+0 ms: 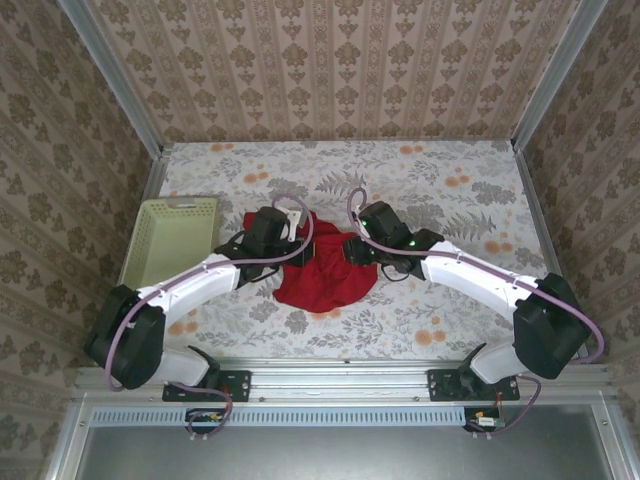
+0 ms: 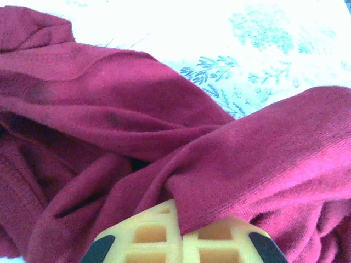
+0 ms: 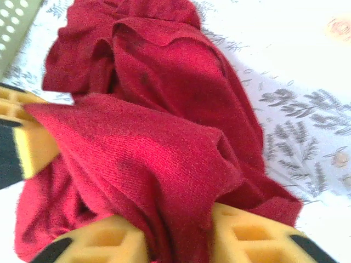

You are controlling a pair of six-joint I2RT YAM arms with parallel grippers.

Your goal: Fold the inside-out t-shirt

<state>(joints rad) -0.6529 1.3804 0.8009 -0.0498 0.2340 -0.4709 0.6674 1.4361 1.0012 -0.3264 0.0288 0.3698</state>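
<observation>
Top external view puts the inside-out t-shirt (image 1: 325, 275) in a crumpled red heap on the flowered table (image 1: 450, 200). It lies just beside the pale green basket (image 1: 172, 240), on the side of the basket that faces the right arm, and it does not touch the basket. The heap is rounded at its near edge and bunched higher at the edge level with the basket's far end.

Seen from the left wrist, the cloth (image 2: 164, 120) runs in thick twisted folds with a stitched hem showing. One fold is drawn over the tips of the left gripper (image 2: 181, 219). Its yellow fingers (image 2: 148, 235) are pressed together with no gap, clenched on that fold of the t-shirt. In the top external view this gripper (image 1: 292, 243) sits at the shirt's edge nearer the basket, between basket and heap.

From the right wrist, the shirt (image 3: 164, 137) fills the middle of the picture. A ridge of cloth drops into the gap of the right gripper (image 3: 178, 222). Its yellow fingers (image 3: 247, 235) stand apart on either side of that ridge, released rather than pinching it flat. A corner of the basket (image 3: 13, 22) shows beyond the shirt, and a yellow finger of the other arm (image 3: 35, 148) touches the cloth on the basket side. In the top external view the right gripper (image 1: 352, 250) meets the shirt on the edge farther from the basket.

Both arms reach in from the table's near edge. Patterned wallpaper (image 1: 330, 70) rises behind the basket and on both sides.
</observation>
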